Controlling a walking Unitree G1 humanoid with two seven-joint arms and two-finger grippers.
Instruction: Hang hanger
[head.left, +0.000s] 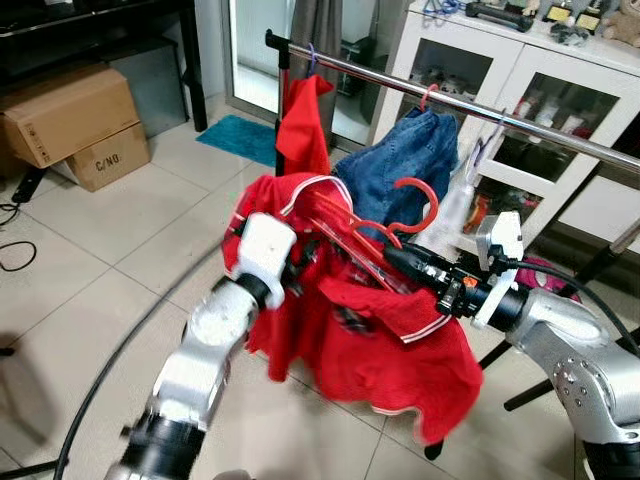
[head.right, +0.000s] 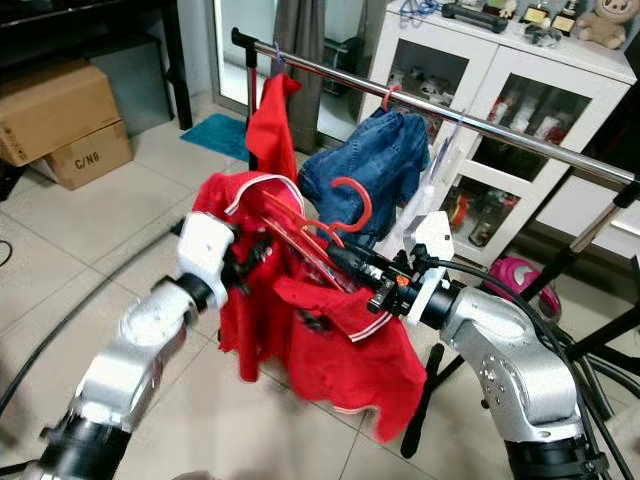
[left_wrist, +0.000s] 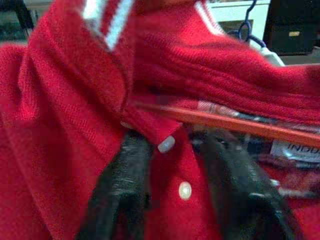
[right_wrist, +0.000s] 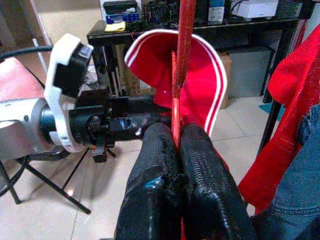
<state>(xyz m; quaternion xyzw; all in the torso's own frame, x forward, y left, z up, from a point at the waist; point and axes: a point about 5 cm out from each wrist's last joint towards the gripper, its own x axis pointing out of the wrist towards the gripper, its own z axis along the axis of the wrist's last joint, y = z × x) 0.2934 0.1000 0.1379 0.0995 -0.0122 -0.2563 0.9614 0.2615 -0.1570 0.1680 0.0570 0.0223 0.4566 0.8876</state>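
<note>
A red hanger (head.left: 434, 205) carries a red polo shirt (head.left: 380, 360) with white-striped collar, held up in front of me, below the steel rail (head.left: 480, 108). My right gripper (right_wrist: 175, 132) is shut on the hanger's thin red bar (right_wrist: 176, 100), just under the hook. It reaches in from the right (head.left: 393, 254). My left gripper (head.left: 303, 265) is pushed into the shirt's left side. In the left wrist view its fingers (left_wrist: 125, 185) stand apart, open, astride the buttoned placket under the hanger's bar (left_wrist: 235, 122). The hook points up and right, lower than the rail.
Blue jeans (head.left: 410, 160) and a red garment (head.left: 305, 130) hang on the rail on other hangers. A white glass-door cabinet (head.left: 560, 90) stands behind. Cardboard boxes (head.left: 70, 115) and a blue mat (head.left: 240, 135) lie on the tiled floor at the left. The rack's black legs (head.left: 540, 385) are at the right.
</note>
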